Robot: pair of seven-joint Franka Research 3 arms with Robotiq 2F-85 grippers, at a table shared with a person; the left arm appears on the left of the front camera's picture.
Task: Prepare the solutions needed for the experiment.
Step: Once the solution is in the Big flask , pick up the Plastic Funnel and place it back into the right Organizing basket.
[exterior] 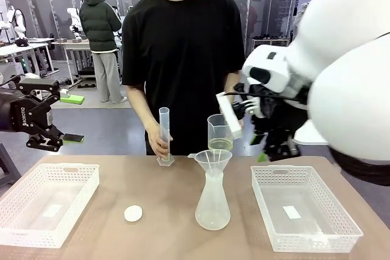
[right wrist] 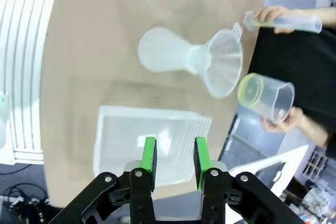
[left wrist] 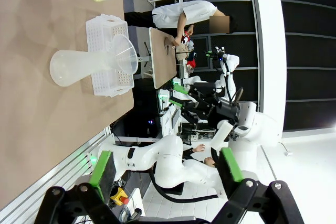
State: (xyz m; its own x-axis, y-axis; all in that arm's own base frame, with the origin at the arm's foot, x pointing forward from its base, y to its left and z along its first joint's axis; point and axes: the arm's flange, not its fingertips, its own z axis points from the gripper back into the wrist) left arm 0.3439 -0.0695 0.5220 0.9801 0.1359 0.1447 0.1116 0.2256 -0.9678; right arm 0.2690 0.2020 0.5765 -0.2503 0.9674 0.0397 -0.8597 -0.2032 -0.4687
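The solution is a shallow layer of pale yellow-green liquid in a clear beaker. A person's hand holds the beaker just above a funnel that sits in a frosted conical flask. The person's other hand steadies a graduated cylinder on the table. The beaker, funnel and flask lie beyond my right gripper, whose fingers stand a little apart, empty, above a white basket. My left gripper is wide open and empty, off the table's left side.
A white basket sits at the table's left and another at its right. A small white round cap lies left of the flask. My right arm looms large at the right.
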